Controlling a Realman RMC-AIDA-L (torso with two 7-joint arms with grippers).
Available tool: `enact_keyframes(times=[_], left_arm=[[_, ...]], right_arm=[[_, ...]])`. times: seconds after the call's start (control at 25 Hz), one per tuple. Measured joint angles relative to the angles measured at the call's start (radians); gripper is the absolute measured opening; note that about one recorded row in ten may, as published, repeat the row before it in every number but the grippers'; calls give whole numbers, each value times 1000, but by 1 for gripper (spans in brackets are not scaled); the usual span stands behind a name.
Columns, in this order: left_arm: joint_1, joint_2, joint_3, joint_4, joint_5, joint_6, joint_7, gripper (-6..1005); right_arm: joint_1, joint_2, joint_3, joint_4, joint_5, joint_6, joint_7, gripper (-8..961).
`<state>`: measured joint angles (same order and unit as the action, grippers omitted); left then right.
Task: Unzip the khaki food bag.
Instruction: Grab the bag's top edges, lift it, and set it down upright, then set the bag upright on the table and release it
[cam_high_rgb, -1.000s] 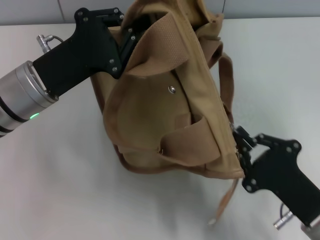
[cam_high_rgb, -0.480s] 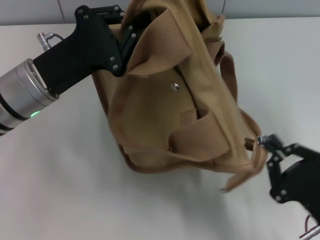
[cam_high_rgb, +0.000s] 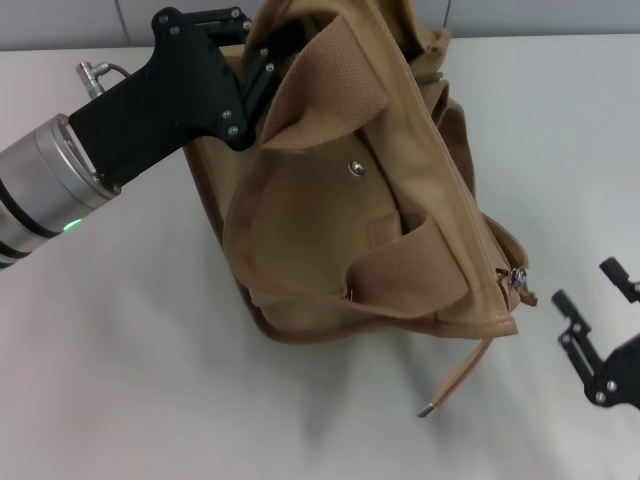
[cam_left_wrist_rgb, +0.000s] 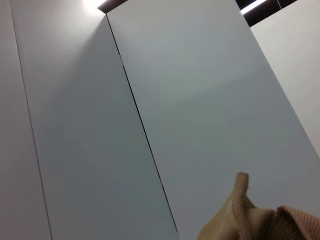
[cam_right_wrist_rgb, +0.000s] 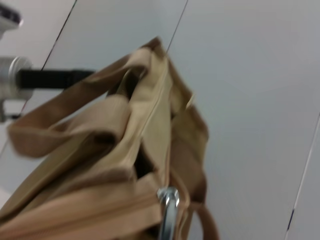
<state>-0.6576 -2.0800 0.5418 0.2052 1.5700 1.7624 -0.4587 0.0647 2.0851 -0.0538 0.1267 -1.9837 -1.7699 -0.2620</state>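
Observation:
The khaki food bag (cam_high_rgb: 350, 230) is held up tilted above the white table, its handles flopped over the front pocket and its snap (cam_high_rgb: 356, 168) showing. My left gripper (cam_high_rgb: 258, 62) is at the bag's far upper end, shut on its top edge, with the fingertips hidden in the fabric. The metal zipper pull (cam_high_rgb: 517, 278) sits at the bag's right end. My right gripper (cam_high_rgb: 588, 285) is open and empty, a short way right of the pull and not touching it. The right wrist view shows the bag (cam_right_wrist_rgb: 100, 150) and the pull (cam_right_wrist_rgb: 168, 205) close up. The left wrist view shows only a bit of the bag's fabric (cam_left_wrist_rgb: 255, 220).
A loose tan strap (cam_high_rgb: 455, 380) hangs from the bag's lower right corner above the table (cam_high_rgb: 120, 380). Grey wall panels (cam_left_wrist_rgb: 150, 100) stand behind the table. My left arm (cam_right_wrist_rgb: 30, 80) shows in the right wrist view.
My right gripper pulled the bag's right end and zipper pull to the right, then let go, opened and drew back right. The bag shifted slightly right. The left gripper kept its hold.

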Motion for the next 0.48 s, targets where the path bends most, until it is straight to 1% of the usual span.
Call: enact_keyframes(times=[0.04,0.16,0.28,0.36,0.48], left_arm=[[-2,0,0,0,0,0,0,75],[-7,0,1,0,0,0,0,78],[-10,0,5,-3,0,-3,0,81],[-10,0,6,-5,0,-4,0,83],[-10,0,6,-8,0,-5,0,86]], right_arm=[[-2,0,-8,-4,0,5,0,216],[-4,-1,-35,-12,-1,32,0,319],[7,2,-40,-9,-1,81,-1,422],[23,2,-45,3,-2,107,-2,655],[46,4,-50,25,-3,139,-10,694]])
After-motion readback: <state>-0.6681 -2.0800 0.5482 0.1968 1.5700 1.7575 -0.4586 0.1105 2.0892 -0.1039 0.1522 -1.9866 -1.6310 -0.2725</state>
